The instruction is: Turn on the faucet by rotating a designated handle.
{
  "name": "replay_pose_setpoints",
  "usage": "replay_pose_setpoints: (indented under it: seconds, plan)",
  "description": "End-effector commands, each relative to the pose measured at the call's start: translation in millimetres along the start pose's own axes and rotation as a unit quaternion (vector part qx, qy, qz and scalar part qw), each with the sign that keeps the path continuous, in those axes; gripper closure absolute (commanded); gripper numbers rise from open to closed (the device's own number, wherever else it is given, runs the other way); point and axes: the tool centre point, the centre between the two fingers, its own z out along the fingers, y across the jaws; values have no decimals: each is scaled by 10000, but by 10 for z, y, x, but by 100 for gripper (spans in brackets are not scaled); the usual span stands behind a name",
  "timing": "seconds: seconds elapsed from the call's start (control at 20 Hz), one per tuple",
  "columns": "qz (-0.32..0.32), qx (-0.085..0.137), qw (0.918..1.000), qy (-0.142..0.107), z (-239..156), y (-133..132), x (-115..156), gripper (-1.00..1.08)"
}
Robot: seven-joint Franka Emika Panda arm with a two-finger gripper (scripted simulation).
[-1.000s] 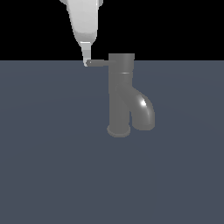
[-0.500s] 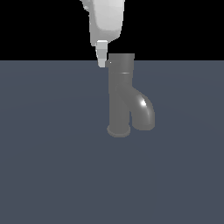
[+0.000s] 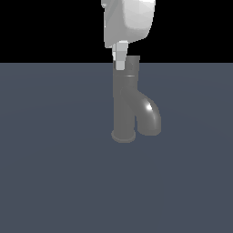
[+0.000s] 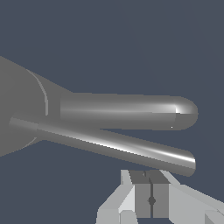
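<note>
The dull grey faucet [image 3: 124, 100] stands upright on its round base, with its thick curved spout [image 3: 150, 116] on the exterior view's right. My white gripper [image 3: 119, 63] hangs in front of the faucet's top cap, and the handle's end shows faintly just right of the fingertips in the exterior view. In the wrist view the handle [image 4: 113, 146] is a thin shiny rod running out from the cap [image 4: 17, 109], lying close beside the thicker spout [image 4: 131, 111]. My gripper [image 4: 151, 192] is shut and empty, with its fingertips right next to the rod near its free end.
The faucet stands on a flat dark blue-grey surface [image 3: 54, 182] that fills the lower part of the exterior view. Above the surface's far edge the background is black. Nothing else shows.
My gripper has moved toward the exterior view's right, from left of the cap to in front of it. The handle, which stuck out to the left, no longer shows there.
</note>
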Motion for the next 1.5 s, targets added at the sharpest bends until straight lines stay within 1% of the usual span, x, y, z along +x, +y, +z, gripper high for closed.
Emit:
replay_pose_setpoints:
  seconds: [0.0,0.85,0.9,0.95,1.45]
  plan:
    - [38,-1,10000,-1,2,5,146,108]
    - [84,-17,10000,-4,11,3,1086,108]
    - [84,-17,10000,-4,11,3,1086,108]
    - [-72,-13,10000,-1,2,-62,896,108]
    - [-22,-15,10000,-2,7,-298,1176,108]
